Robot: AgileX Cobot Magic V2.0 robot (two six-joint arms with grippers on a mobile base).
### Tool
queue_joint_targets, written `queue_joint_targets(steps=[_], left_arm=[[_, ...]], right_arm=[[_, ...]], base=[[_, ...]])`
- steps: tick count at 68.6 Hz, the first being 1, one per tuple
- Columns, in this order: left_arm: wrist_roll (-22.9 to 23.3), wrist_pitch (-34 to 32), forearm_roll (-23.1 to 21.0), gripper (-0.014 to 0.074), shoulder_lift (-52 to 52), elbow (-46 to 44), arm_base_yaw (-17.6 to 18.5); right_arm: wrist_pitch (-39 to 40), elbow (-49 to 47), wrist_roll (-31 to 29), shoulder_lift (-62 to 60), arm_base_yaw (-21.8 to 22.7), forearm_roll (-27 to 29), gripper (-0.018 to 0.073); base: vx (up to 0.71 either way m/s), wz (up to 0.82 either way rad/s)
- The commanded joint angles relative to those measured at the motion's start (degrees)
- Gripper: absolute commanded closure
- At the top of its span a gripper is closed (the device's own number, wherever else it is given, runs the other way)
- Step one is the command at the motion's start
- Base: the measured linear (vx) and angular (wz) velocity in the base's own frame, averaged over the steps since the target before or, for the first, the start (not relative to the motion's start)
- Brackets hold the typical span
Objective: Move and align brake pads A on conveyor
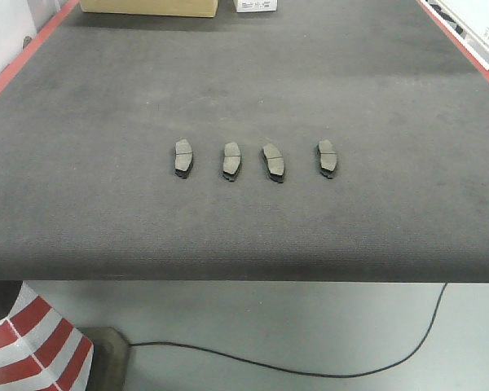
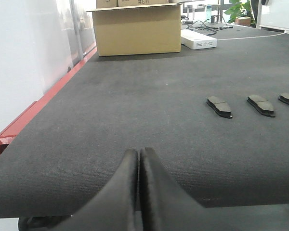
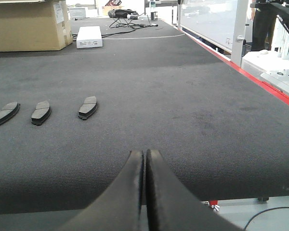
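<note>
Several dark grey brake pads lie in a row across the middle of the conveyor [image 1: 90,122]; the leftmost pad [image 1: 183,156] and the rightmost pad [image 1: 328,157] bracket two others. Three of them show at the right of the left wrist view, the nearest pad [image 2: 219,106] well ahead and to the right of my left gripper [image 2: 138,153], which is shut with nothing in it. My right gripper [image 3: 145,153] is also shut and empty, near the belt's front edge, with three pads, the closest pad [image 3: 88,107], ahead to its left. Neither gripper appears in the front view.
A cardboard box [image 2: 137,30] and a white flat box [image 2: 198,39] stand at the far end of the belt. Red frame rails [image 1: 20,57] run along both sides. Below the front edge are a red-and-white striped cone [image 1: 33,346] and a black cable [image 1: 310,366] on the floor.
</note>
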State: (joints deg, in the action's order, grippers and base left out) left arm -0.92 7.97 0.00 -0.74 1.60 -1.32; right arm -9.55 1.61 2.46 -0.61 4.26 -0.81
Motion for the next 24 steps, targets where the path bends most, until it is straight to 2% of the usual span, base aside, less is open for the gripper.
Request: queue_joint_targets(steps=[1,24], left_arm=[[0.1,-4.3,-0.5,0.0603,-0.7,1.4,0.1],[0.1,-4.3,-0.5,0.0603,-0.7,1.4,0.1]], right_arm=[[3.8,0.1,0.1,-0.9,0.3,-0.2,0.0568],[3.8,0.1,0.1,-0.9,0.3,-0.2,0.0568]], base=[[0.0,0.0],[0.0,0.0]])
